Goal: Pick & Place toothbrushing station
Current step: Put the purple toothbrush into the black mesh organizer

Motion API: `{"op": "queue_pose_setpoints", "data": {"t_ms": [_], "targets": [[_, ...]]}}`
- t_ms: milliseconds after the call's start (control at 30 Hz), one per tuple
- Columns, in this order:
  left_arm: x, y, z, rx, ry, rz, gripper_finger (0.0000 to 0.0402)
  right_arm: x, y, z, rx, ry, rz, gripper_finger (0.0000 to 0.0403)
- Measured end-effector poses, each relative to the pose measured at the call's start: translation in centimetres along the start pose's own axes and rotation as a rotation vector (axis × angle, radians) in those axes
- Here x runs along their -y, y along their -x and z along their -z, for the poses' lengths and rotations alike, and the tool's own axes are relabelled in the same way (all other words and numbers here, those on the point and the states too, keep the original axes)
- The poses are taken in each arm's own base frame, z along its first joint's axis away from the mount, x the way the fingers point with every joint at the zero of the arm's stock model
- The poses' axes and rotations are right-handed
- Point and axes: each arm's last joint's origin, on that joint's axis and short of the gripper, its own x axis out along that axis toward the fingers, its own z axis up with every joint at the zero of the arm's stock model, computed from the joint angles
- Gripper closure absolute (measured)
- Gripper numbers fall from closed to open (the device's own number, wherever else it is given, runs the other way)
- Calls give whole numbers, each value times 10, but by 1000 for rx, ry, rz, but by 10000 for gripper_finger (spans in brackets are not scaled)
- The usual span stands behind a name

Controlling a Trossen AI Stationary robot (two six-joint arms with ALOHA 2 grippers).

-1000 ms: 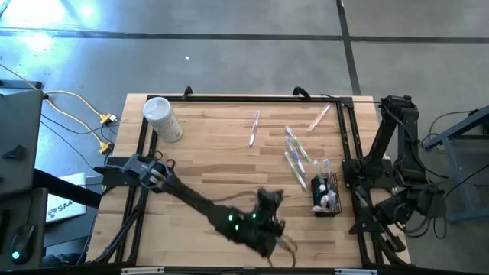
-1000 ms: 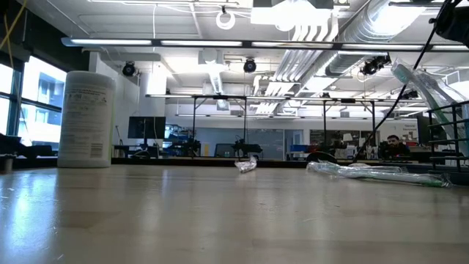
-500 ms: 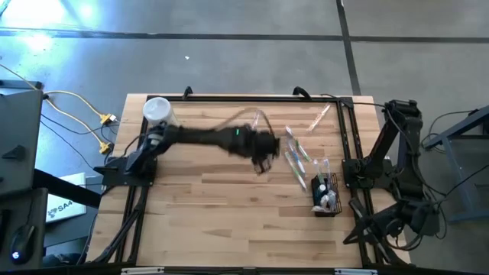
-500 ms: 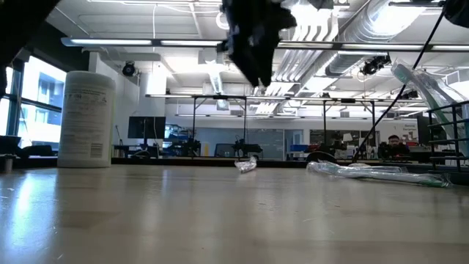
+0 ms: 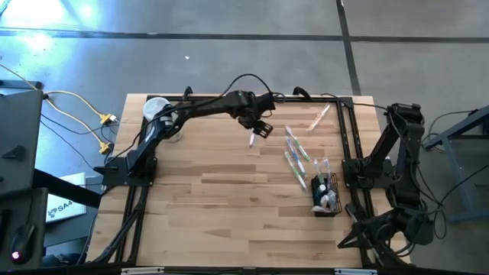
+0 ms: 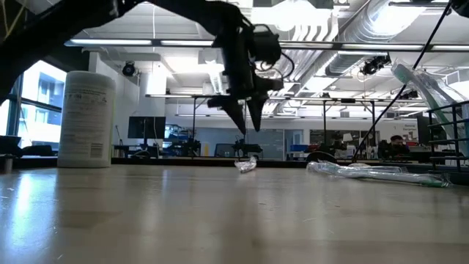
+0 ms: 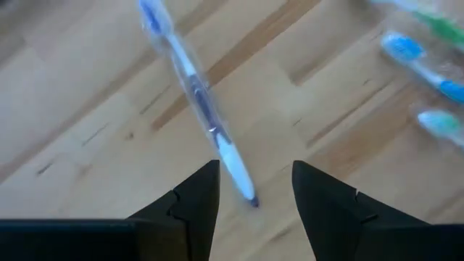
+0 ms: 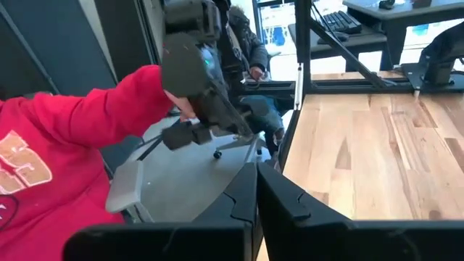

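Observation:
My left gripper [image 5: 260,127] is open and hangs above the far middle of the table, fingers pointing down [image 6: 246,123]. Below it lies a thin clear toothbrush with a blue head [image 7: 190,80], flat on the wood [image 5: 252,138]; its handle end shows between my fingertips [image 7: 250,190]. Several more toothbrushes [image 5: 296,154] lie loose to the right, and one [image 5: 319,117] lies near the far edge. The black mesh holder [image 5: 325,195] stands at the right with a few brushes upright in it. My right gripper [image 8: 255,197] is shut, over the table's near right corner.
A white cylindrical canister [image 6: 86,119] stands at the far left corner, partly under my left arm [image 5: 157,111]. A person in a red sleeve [image 8: 65,145] is beside the table's near side. Bare wood [image 5: 229,214] fills the near half of the table.
My left gripper has swung from the table's near edge across to the far middle and has come down over the lone toothbrush. My right arm has folded back a little at the right side. The toothbrushes and holder have not moved.

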Motion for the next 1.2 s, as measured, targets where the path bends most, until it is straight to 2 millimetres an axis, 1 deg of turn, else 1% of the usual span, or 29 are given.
{"op": "queue_pose_setpoints", "data": {"t_ms": [167, 400, 467, 533, 600, 667, 733, 1033, 1100, 1200], "targets": [[-3, -26, -3, -37, 6, 18, 231, -2, -3, 3, -1, -6, 0, 401], [-6, -45, -12, -15, 29, 61, 231, -3, -3, 3, 0, -28, 0, 401], [-11, -48, -11, -46, 52, 39, 231, -3, -3, 3, 0, -27, 1, 401], [-10, -53, -13, -29, 60, 48, 231, -2, -3, 3, 0, -25, 1, 401], [-15, -55, -12, -57, 73, 22, 231, -2, -3, 3, 0, -24, 2, 401], [-14, -61, -12, -52, 89, 22, 231, -2, -3, 3, 0, -17, 1, 401], [-16, -62, -10, -71, 91, 2, 231, -2, -3, 3, -1, -15, 2, 401], [-17, -61, -11, -42, 122, -33, 231, -2, -3, 4, -6, -8, 4, 401], [-17, -65, -11, -46, 138, -36, 231, -2, -3, 4, -6, -7, 4, 401], [-19, -78, -7, -83, 150, -60, 231, -2, -3, 4, -8, -5, 5, 401]]}}
